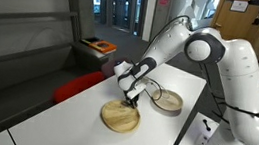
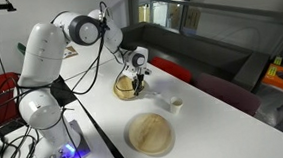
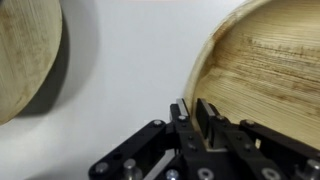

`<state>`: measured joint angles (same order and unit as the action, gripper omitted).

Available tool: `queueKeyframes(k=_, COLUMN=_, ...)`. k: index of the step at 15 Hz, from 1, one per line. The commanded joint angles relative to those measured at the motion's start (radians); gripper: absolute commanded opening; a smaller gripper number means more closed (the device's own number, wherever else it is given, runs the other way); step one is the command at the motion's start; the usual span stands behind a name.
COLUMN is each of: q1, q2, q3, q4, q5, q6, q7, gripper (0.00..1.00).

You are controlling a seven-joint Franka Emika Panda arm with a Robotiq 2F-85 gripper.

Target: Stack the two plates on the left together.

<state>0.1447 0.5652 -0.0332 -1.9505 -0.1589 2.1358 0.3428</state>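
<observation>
Two round tan plates lie on the white table (image 1: 83, 117). One plate (image 1: 119, 118) sits under my gripper (image 1: 132, 102); it also shows in an exterior view (image 2: 125, 88) and at the right of the wrist view (image 3: 265, 70). My gripper (image 3: 195, 115) straddles this plate's raised rim, one finger inside and one outside, still closing on it (image 2: 141, 84). I cannot tell whether the rim is lifted. The other plate (image 1: 169, 101) lies apart from it; it shows in an exterior view (image 2: 149, 135) and at the left of the wrist view (image 3: 25, 60).
A small white object (image 2: 175, 103) stands on the table between the plates. An orange-topped box (image 1: 99, 46) sits on a dark bench beyond the table. Cables and the robot base (image 2: 44, 116) are at the table's end.
</observation>
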Motion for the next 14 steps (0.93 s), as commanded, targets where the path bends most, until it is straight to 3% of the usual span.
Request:
queueKeyframes(k=1, q1=0.026, q2=0.001, q3=-0.013, q4=0.020, q5=-0.016, q6=-0.024, q7=0.040, gripper=0.03)
queueKeyframes(k=14, q1=0.091, q2=0.028, q3=-0.010, q4=0.051, q5=-0.034, q6=-0.027, q7=0.100, gripper=0.04)
